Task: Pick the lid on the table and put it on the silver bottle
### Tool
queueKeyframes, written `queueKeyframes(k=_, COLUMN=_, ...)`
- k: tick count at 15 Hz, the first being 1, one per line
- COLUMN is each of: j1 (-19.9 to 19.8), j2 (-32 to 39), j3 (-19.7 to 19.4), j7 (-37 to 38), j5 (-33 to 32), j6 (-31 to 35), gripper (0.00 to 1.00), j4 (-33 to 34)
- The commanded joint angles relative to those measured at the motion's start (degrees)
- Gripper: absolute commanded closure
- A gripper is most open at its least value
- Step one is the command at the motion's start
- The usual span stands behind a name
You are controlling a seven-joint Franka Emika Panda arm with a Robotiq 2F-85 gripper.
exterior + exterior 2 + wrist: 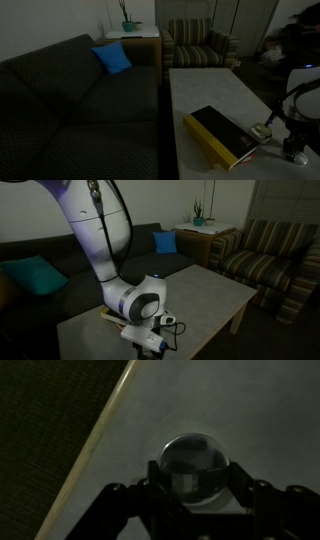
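Observation:
In the wrist view my gripper (197,480) is shut on a round shiny silver piece, the lid (195,458), with one dark finger on each side of it, just above the pale table (230,400). The table's edge (100,435) runs close by on the left. In an exterior view the gripper (293,150) hangs over the near right part of the table (210,85). A small silver bottle (262,130) stands beside it, by the book. In the other exterior view the arm's wrist (143,305) hides the lid and the bottle.
A black-and-yellow book (220,135) lies on the table next to the bottle. A dark sofa (70,100) with a blue cushion (112,58) runs along one side. A striped armchair (200,45) and a small wooden side table with a plant (130,35) stand at the far end.

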Motion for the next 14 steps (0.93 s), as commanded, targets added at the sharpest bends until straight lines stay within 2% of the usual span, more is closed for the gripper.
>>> queueKeyframes(k=1, j1=2.17, j2=-0.48, j3=-4.09, j7=7.12, j5=0.17, j6=11.28, gripper=0.55, j4=-8.61)
queueKeyframes(k=3, j1=0.64, j2=0.31, j3=-2.45, j7=4.65, j5=-0.02, j6=11.27, gripper=0.55, j4=-7.84)
queueKeyframes(k=4, j1=-0.17, j2=0.21, j3=0.14, j7=0.19, j5=-0.31, j6=-0.23, gripper=0.3, j4=0.39)
queueKeyframes(k=6, j1=-0.17, j2=0.21, j3=0.13, j7=0.24, j5=-0.29, j6=-0.22, gripper=0.3, j4=0.38)
queueKeyframes(k=8, j1=0.04, j2=-0.46, j3=-0.38, j7=2.92, j5=0.26, j6=3.21, gripper=0.3, j4=-1.98)
queueKeyframes(k=9, j1=0.1, j2=-0.75, j3=-0.51, j7=3.55, j5=0.33, j6=4.47, gripper=0.55, j4=-2.9)
queueKeyframes(k=10, j1=-0.4, j2=-0.9, j3=-0.1, j7=3.14, j5=0.34, j6=4.98, gripper=0.55, j4=-3.14)
queueKeyframes(k=12, j1=1.99, j2=-4.38, j3=-2.49, j7=6.7, j5=0.42, j6=8.95, gripper=0.55, j4=-9.07)
queueKeyframes(k=14, j1=6.33, j2=-7.83, j3=-6.47, j7=12.59, j5=0.6, j6=16.27, gripper=0.55, j4=-16.4)
